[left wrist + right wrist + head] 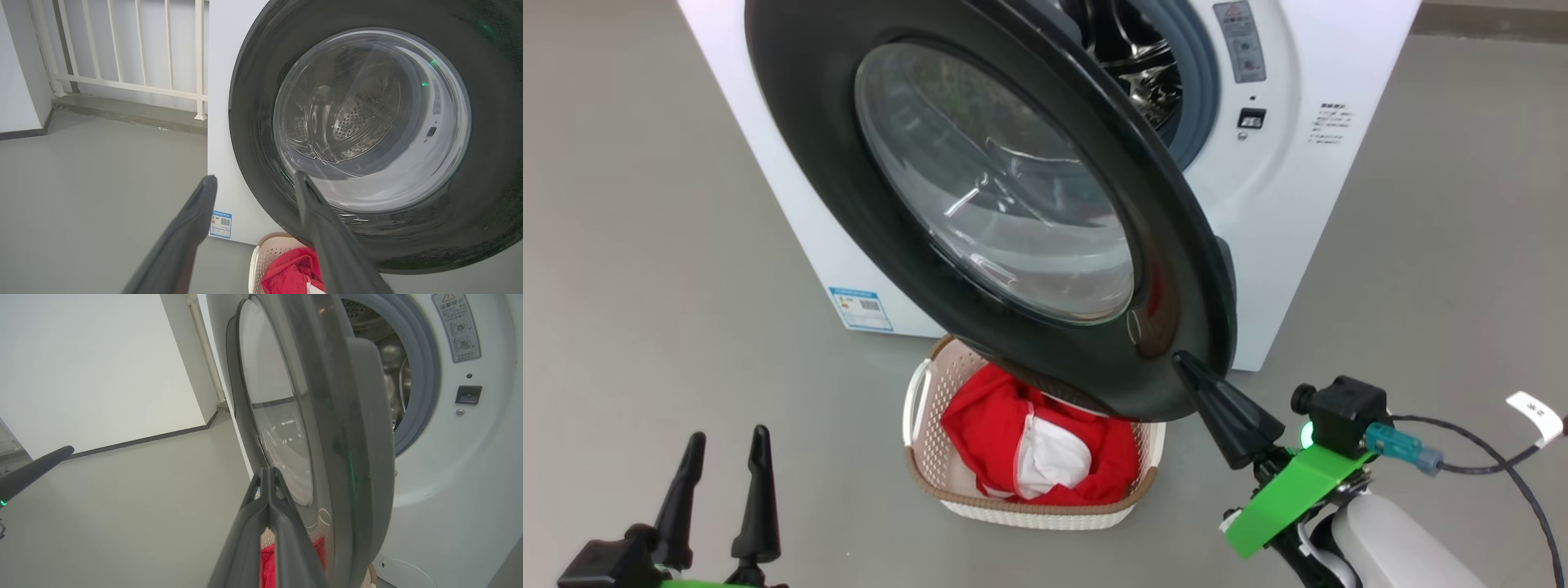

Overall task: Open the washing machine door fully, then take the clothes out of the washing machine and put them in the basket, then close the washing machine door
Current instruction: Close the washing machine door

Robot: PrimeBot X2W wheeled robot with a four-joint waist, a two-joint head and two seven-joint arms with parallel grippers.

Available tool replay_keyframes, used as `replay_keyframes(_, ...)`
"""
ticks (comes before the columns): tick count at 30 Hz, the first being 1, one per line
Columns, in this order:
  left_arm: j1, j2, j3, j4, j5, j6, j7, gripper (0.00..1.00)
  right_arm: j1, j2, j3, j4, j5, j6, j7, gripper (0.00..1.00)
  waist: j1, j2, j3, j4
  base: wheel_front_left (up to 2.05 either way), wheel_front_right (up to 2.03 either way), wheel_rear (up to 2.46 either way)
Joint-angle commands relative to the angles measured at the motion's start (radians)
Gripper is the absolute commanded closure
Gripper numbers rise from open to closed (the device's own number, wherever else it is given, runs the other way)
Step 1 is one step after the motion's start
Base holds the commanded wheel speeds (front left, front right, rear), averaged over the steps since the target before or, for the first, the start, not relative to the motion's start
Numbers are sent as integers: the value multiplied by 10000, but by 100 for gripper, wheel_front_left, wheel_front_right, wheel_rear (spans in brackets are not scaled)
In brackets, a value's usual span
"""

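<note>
1. Head view: door (996,180) partly open, swung out over the basket (1029,514) on the floor (645,286). Red clothes (988,425) lie in the basket, in front of the washing machine (1282,204).
2. Right pincer (1183,361) clenched, holding nothing, tip at the door's lower black rim; looks touching.
3. Left pincer (728,434) released, empty, low left, well apart from the door.
4. Right wrist view adds: door edge-on, open gap to the drum (388,355).
5. Left wrist view adds: drum holes through the glass, white railing (122,49) beyond the machine.
</note>
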Motion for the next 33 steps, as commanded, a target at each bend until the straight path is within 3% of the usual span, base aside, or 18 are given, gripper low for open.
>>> replay_keyframes(1,-320,94,374,-177,88,-40,-82,0,-360,-26,87,-87,50,16,-120,100,0,-1,120,99,0,0,0)
replay_keyframes(17,-632,33,428,-211,197,-91,-82,0,-786,-271,-582,656,82,16,-120,100,0,-1,828,357,0,0,0)
replay_keyframes(33,-1271,26,251,-317,234,-114,-82,0,-2474,-1082,-765,1469,261,16,-120,100,0,-1,2007,502,0,0,0)
